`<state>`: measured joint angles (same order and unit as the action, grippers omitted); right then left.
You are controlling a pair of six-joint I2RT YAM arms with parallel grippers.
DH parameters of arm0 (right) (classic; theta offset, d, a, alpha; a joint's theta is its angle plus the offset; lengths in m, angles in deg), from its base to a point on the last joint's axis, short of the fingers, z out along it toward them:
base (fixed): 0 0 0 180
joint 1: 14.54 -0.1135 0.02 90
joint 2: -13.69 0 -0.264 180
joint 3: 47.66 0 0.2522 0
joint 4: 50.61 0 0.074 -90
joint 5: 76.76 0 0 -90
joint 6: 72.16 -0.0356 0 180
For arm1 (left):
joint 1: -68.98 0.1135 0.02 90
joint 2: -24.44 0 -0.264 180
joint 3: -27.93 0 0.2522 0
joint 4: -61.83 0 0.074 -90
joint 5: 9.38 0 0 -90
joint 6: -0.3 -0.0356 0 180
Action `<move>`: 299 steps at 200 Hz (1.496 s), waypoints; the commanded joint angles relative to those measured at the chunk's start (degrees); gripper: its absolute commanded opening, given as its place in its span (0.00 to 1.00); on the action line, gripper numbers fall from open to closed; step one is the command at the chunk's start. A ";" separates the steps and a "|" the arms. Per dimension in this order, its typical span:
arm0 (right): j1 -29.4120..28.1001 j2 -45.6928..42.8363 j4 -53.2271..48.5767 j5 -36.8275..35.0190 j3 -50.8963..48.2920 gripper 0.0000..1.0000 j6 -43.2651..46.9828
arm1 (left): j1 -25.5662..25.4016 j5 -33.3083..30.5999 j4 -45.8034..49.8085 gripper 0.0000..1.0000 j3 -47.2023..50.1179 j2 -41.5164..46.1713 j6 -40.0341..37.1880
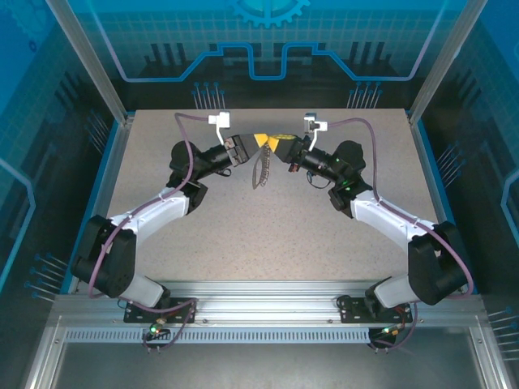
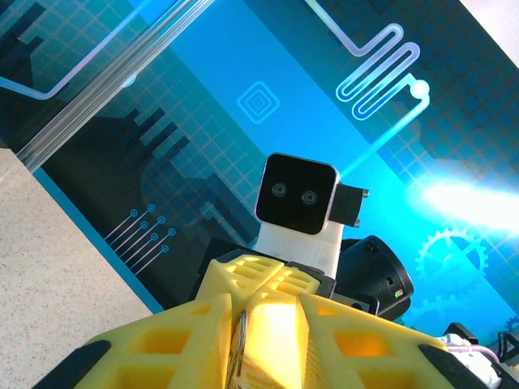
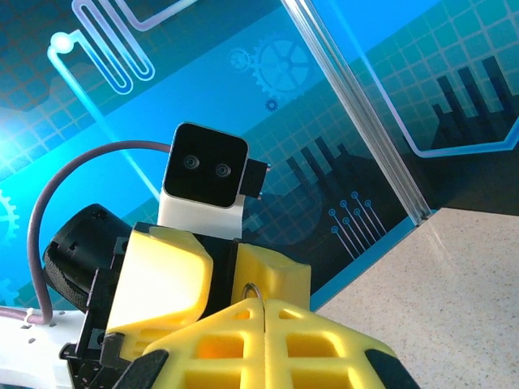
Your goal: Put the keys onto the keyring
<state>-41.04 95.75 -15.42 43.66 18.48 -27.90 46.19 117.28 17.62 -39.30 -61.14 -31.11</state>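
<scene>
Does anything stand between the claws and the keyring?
Nothing visible does. The left claw and right claw meet tip to tip above the table; the keyring looks pinched in the right, its chain hanging free. The key is too small to tell.

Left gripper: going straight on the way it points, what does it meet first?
The right gripper, almost at once: the left gripper faces it tip to tip above the table, their tips seemingly touching. The keyring chain hangs below that line.
</scene>
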 commanded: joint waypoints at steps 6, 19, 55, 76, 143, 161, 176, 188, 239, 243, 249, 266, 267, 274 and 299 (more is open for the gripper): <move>0.66 -1.98 1.77 -0.27 -0.70 0.00 -0.63 | -0.68 0.34 -2.67 0.31 0.44 0.80 -0.62; 0.85 -2.32 1.54 -0.36 -0.85 0.00 -0.61 | -0.76 0.10 -2.67 0.31 0.95 1.11 -0.75; 0.95 -2.69 1.50 -0.40 -1.27 0.00 -0.72 | -0.94 0.07 -2.42 0.25 1.09 1.39 -1.01; 1.11 -2.98 1.38 -0.53 -1.64 0.00 -0.67 | -1.14 0.16 -2.21 0.18 0.99 1.39 -1.21; 4.00 -4.54 -3.90 0.70 -1.67 0.20 -0.31 | -1.38 2.68 3.70 0.00 -1.71 1.84 -5.91; 7.84 -5.86 -5.54 3.57 -3.18 0.41 -1.44 | -1.28 6.31 11.15 0.00 -5.03 2.05 -11.22; 10.64 -7.01 -8.23 7.34 -3.34 0.50 -0.90 | -1.16 9.60 19.66 0.00 -8.68 1.99 -17.18; 12.00 -8.23 -11.36 10.10 -3.00 0.54 0.83 | -1.01 11.30 26.57 0.00 -11.27 1.98 -22.41; 13.32 -11.06 -21.56 19.68 -0.11 0.53 9.11 | -0.66 14.48 49.24 0.00 -21.15 0.47 -40.52; 13.32 -11.01 -21.58 20.31 -0.01 0.53 9.24 | -0.68 14.61 50.33 0.00 -21.83 0.26 -41.48; 13.27 -10.97 -21.33 21.16 0.17 0.53 9.26 | -0.68 14.81 51.72 0.00 -22.60 0.00 -42.72; 13.10 -10.55 -20.21 23.43 0.52 0.52 9.17 | -0.68 14.86 54.91 0.00 -24.35 -0.46 -45.50; 13.12 -10.49 -20.17 23.53 0.57 0.51 9.17 | -0.68 14.85 55.04 0.00 -24.42 -0.51 -45.63; 12.99 -10.39 -20.24 23.79 0.70 0.51 9.34 | -0.68 14.89 55.85 0.00 -24.88 -0.63 -46.37; 12.37 -9.62 -19.17 23.95 1.18 0.49 9.17 | -0.68 14.93 56.14 0.00 -25.24 -0.99 -47.06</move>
<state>-28.36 85.68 -34.85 64.60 17.32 -19.94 45.21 130.46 69.50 -62.54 -61.20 -73.21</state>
